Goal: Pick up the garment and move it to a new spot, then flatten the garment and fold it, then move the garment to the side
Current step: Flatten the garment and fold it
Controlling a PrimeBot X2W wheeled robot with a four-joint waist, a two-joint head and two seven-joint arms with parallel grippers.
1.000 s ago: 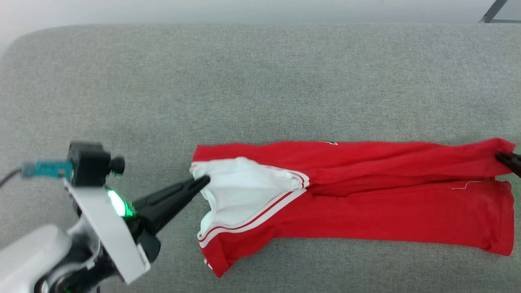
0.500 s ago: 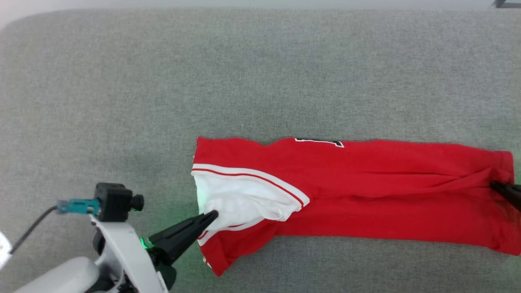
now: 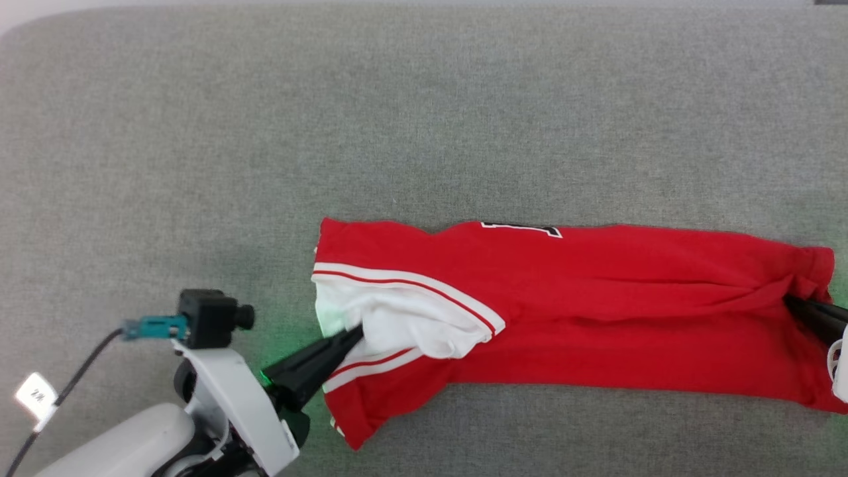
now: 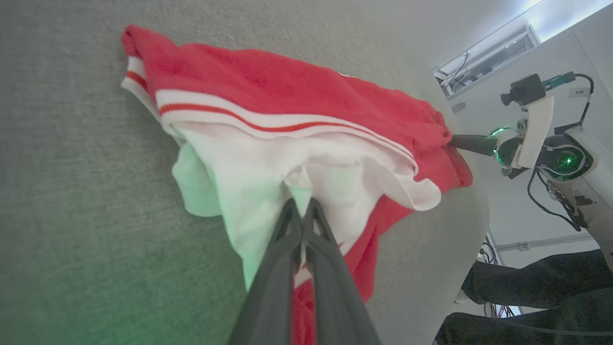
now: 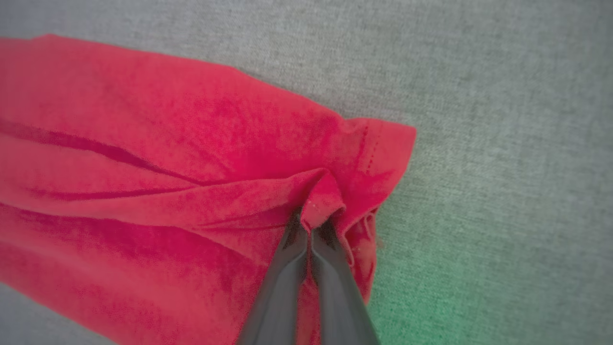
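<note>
The garment [image 3: 596, 305], a red jersey with a white sleeve and striped trim, lies folded lengthwise as a long band across the grey surface. A sliver of black white-outlined print shows at its far edge. My left gripper [image 3: 354, 333] is shut on the white sleeve fabric at the garment's left end; in the left wrist view the garment [image 4: 297, 139] bunches at the gripper [image 4: 300, 201]. My right gripper [image 3: 792, 303] is shut on a pinched fold at the right end; the right wrist view shows red garment cloth [image 5: 167, 191] gathered at the gripper [image 5: 309, 221].
The grey fabric surface [image 3: 397, 119] stretches wide behind and to the left of the garment. Its rounded edge [image 4: 479, 225] drops off beside my right arm. A person's dark-clothed legs [image 4: 536, 297] stand past that edge.
Both grippers have drawn the held cloth toward me and down, laying the top layer over the lower one. The head camera has tilted a little.
</note>
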